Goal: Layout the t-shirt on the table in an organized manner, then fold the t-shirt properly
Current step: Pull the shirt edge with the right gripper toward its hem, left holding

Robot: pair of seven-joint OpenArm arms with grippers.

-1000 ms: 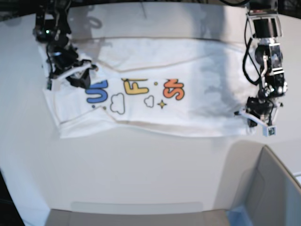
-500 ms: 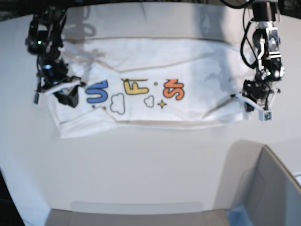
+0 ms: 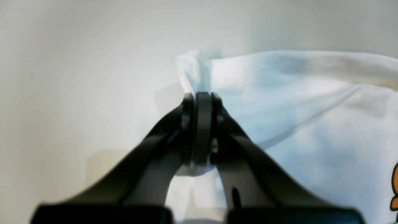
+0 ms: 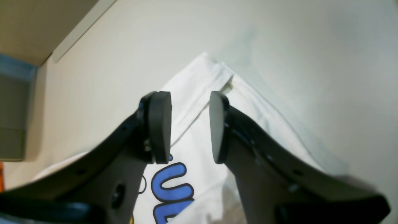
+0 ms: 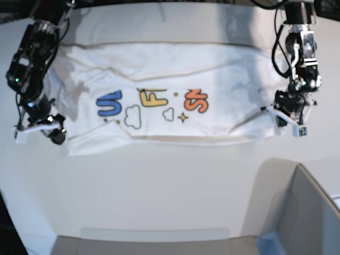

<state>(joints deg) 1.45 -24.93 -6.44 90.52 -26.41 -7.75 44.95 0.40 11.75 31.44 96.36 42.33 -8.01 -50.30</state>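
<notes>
Grey box (image 5: pixel 311 212): sits at the lower right corner of the base view, cut off by the frame edges, its pale grey wall slanting up toward the middle.
Blue corner (image 5: pixel 271 243): at the box's lower left end.
Same box, right wrist view (image 4: pixel 14 102): upper left, grey side with a blue strip above it.

Left claw (image 3: pixel 199 124) clamped tight on a pinch of t-shirt (image 5: pixel 212 95) hem, arm reaching down from the far edge, wrist tilted. Right claw (image 4: pixel 189 127) parted, empty, hovering high, off to one side of the print, arm angled downward.
</notes>
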